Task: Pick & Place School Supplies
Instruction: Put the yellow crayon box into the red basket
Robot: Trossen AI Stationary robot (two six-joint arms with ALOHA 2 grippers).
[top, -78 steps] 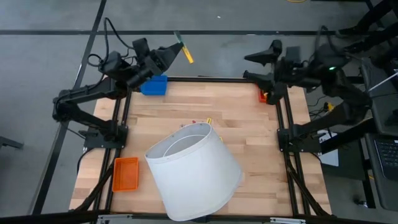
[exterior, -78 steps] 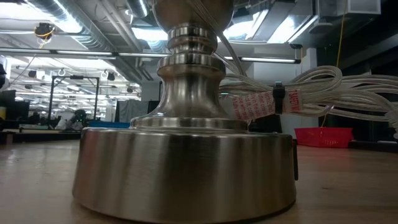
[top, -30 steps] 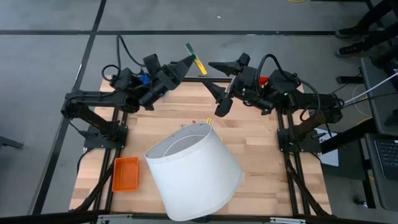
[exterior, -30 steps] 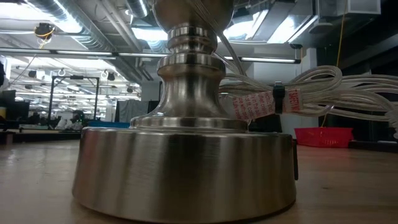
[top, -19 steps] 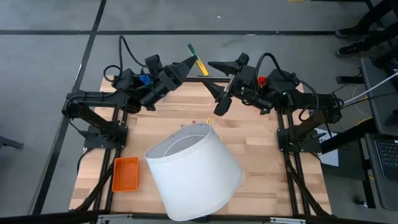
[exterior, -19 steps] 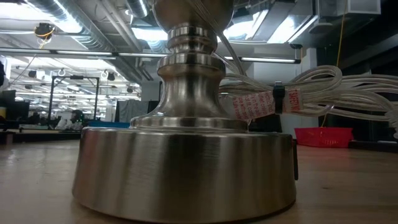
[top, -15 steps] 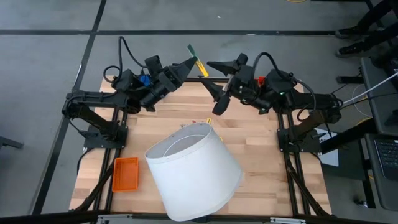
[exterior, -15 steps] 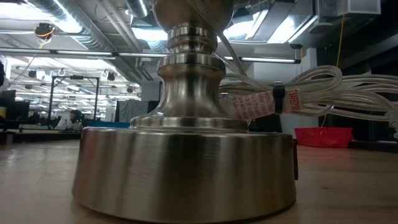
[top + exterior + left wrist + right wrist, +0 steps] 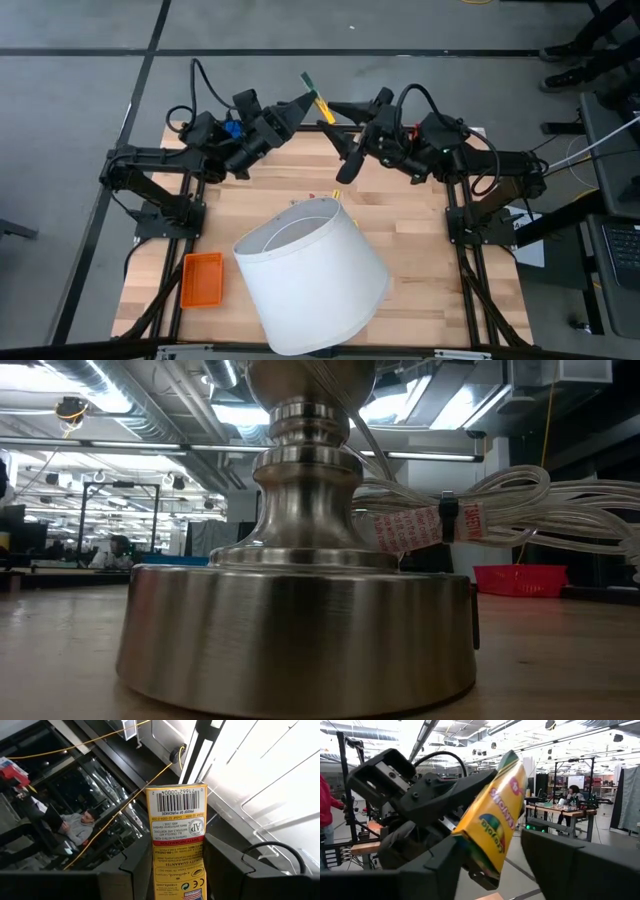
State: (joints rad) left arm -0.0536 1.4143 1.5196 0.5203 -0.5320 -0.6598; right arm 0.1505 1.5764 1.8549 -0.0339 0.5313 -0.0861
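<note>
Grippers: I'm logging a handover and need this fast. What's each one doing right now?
Left gripper: closed on the yellow crayon box, held up behind the table.
Right gripper: open, its fingers either side of that box, not yet gripping.

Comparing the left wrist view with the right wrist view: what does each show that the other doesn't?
Only the left wrist view shows the barcode and printed back panel of the yellow crayon box. Only the right wrist view shows the box's front with its logo, and the left gripper clamped on it. Both show the same box, raised.

White lampshade [image 9: 312, 275] on wooden table [image 9: 420, 215]; orange tray [image 9: 202, 279] (near left corner).
</note>
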